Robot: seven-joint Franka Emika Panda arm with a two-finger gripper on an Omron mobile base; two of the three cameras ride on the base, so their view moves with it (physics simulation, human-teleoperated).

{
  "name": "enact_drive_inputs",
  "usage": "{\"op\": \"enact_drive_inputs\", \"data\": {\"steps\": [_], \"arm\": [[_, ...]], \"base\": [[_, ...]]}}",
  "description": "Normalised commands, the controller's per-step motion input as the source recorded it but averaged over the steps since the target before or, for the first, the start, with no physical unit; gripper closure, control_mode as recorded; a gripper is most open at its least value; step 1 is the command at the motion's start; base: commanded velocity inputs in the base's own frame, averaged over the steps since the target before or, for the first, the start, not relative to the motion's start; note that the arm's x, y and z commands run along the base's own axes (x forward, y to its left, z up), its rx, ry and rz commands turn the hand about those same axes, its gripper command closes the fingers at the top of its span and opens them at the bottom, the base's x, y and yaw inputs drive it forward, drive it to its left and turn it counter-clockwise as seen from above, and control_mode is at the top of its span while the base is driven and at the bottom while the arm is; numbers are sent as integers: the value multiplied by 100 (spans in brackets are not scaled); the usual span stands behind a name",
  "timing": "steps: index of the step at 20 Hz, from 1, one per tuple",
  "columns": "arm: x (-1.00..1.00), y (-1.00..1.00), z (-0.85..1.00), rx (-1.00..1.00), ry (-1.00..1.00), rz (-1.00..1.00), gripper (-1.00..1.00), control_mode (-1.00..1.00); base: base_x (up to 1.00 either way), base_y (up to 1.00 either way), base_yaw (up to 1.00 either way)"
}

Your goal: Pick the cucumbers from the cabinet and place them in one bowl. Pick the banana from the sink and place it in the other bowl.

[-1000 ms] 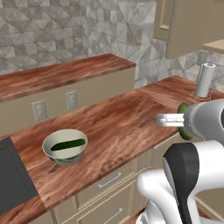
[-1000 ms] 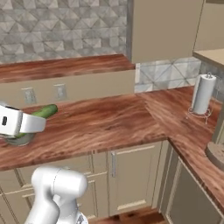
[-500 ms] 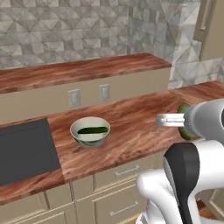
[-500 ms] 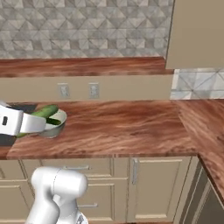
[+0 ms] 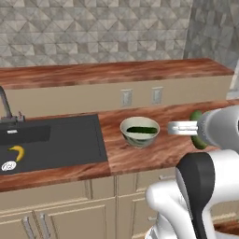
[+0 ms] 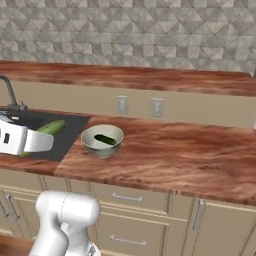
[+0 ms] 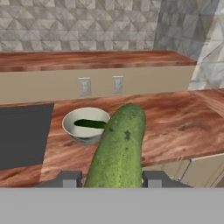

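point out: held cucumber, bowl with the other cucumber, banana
held cucumber (image 7: 118,148): hand view, middle of its green body.
bowl (image 5: 139,138): left base view, front outer wall.
banana (image 5: 17,151): left base view, middle of its curve, in the sink.

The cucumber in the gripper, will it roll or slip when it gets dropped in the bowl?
The cucumber looks round and glossy, so it may slip between the fingers. It's long against the bowl, which already holds one, so it will probably lean on the rim rather than roll.

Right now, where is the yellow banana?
The banana lies in the black sink, at the left base view's far left, beside the round drain.
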Motion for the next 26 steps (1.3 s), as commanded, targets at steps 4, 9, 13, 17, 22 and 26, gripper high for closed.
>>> {"op": "enact_drive_inputs", "data": {"steps": [4, 9, 13, 17, 22, 26], "arm": [[0, 0, 0, 0, 0, 0, 100, 100], [0, 0, 0, 0, 0, 0, 100, 100], [0, 0, 0, 0, 0, 0, 100, 100], [0, 0, 0, 0, 0, 0, 100, 100], [0, 0, 0, 0, 0, 0, 100, 100], [0, 0, 0, 0, 0, 0, 100, 100]], "base": [[1, 60, 20], [0, 58, -8], [3, 65, -15], [11, 52, -11], [23, 9, -1], [40, 0, 3]]}}
